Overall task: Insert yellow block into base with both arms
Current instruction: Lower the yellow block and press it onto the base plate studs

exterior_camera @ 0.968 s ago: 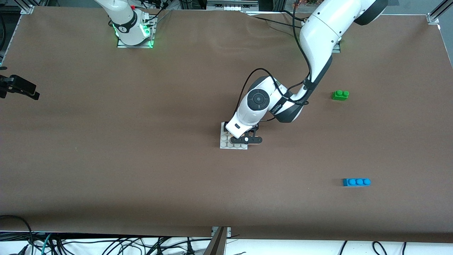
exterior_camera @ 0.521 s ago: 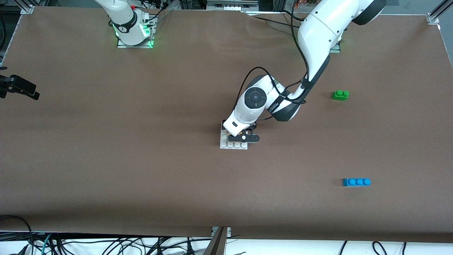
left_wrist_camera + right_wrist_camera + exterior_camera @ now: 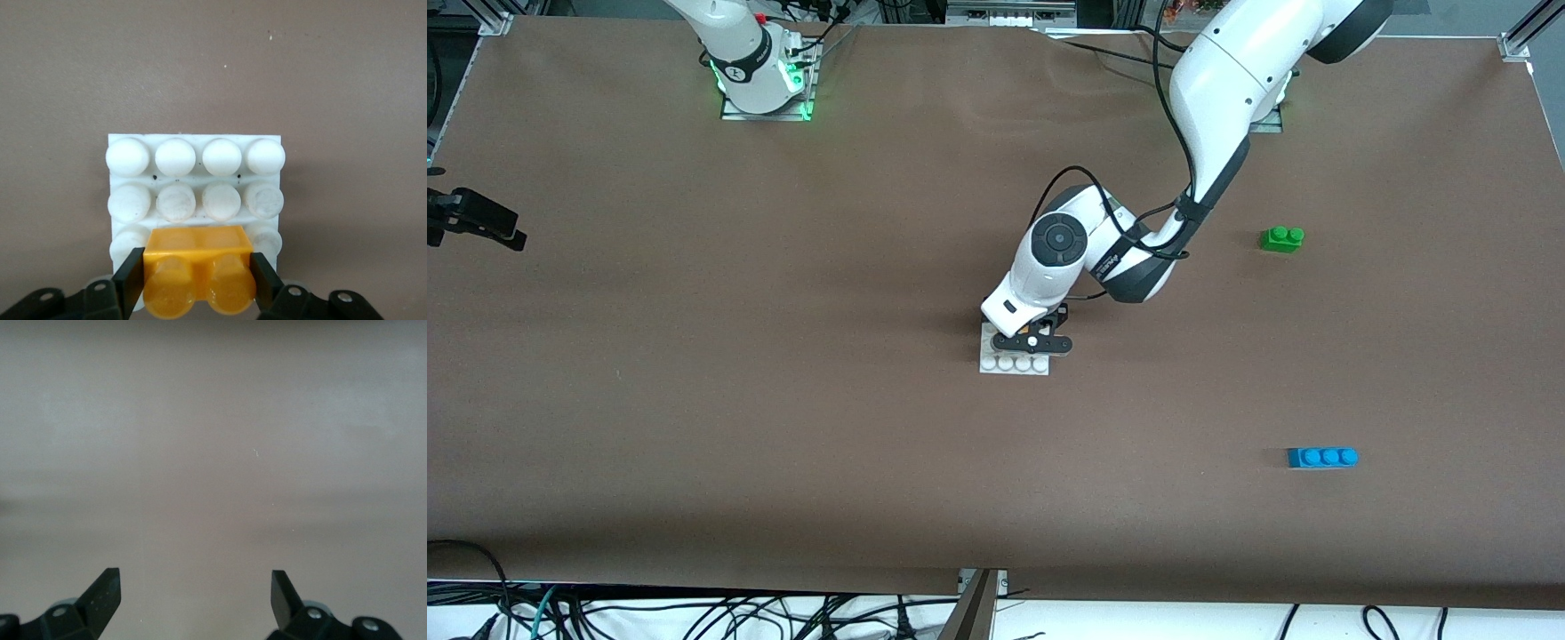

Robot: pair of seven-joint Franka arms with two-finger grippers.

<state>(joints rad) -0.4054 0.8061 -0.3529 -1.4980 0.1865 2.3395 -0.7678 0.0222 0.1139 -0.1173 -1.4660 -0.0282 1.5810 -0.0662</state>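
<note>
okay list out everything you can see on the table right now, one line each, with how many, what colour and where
yellow block: one, orange-yellow, held in the left gripper over the base
base: one, white, mid-table
green brick: one, green, toward the left arm's end, farther from the front camera than the blue brick
blue brick: one, blue, toward the left arm's end, nearer the front camera than the base
table: one, brown
left gripper: one, black, shut on the yellow block over the base
right gripper: one, black, open over bare table; that arm waits
</note>
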